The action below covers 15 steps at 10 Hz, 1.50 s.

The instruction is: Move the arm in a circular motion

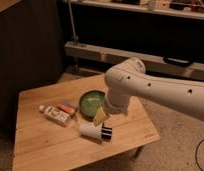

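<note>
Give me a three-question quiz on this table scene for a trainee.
1. True or false: the white cylinder with the black end lies on its side on the table.
2. The arm ends in a tool. Where is it? A) by the rim of the bowl, near the cylinder; B) over the floor; C) at the table's far left edge.
3. Fill in: the bowl is coloured ____.
Key: 1 true; 2 A; 3 green.
</note>
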Tool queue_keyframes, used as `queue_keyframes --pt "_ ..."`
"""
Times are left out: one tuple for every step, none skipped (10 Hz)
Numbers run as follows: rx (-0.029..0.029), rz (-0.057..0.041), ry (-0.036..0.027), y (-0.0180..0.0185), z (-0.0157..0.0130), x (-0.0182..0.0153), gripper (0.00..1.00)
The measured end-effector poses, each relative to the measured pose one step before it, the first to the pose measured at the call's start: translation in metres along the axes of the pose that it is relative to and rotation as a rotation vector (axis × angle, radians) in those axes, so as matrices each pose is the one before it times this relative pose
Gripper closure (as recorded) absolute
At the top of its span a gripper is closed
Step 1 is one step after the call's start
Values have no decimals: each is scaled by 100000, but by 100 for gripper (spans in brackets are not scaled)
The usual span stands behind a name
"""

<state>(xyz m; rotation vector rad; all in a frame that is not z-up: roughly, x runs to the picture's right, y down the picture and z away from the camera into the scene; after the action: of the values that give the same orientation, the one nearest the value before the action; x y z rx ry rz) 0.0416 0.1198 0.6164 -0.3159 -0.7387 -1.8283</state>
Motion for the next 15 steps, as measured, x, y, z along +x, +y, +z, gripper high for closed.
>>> queue_keyframes --pt "1 9 -4 3 1 0 20" --pt "3 -5 4 -3 -1 2 20" --pt "4 3 -6 1 2 -2 20" --pt "-8 -2 7 1 -2 1 20" --pt "1 1 -8 1 2 -2 20" --pt "3 -1 0 -2 -1 0 20" --pt "2 -1 4 1 1 1 20" --pt "-3 5 2 1 -2 0 20" --pt "2 -3 -2 -1 1 0 20" --pt "-2 -7 -2 -1 1 0 20" --pt "-227 -57 136 12 -96 -7 20" --pt "-1223 -438 217 64 -468 -64 20" --pt "-2120 -4057 -1078 -367 -1001 -235 20" --pt "-778 -4582 -81 -1032 -1026 100 20" --pt "-937 -6577 -764 -1841 -1407 70 20"
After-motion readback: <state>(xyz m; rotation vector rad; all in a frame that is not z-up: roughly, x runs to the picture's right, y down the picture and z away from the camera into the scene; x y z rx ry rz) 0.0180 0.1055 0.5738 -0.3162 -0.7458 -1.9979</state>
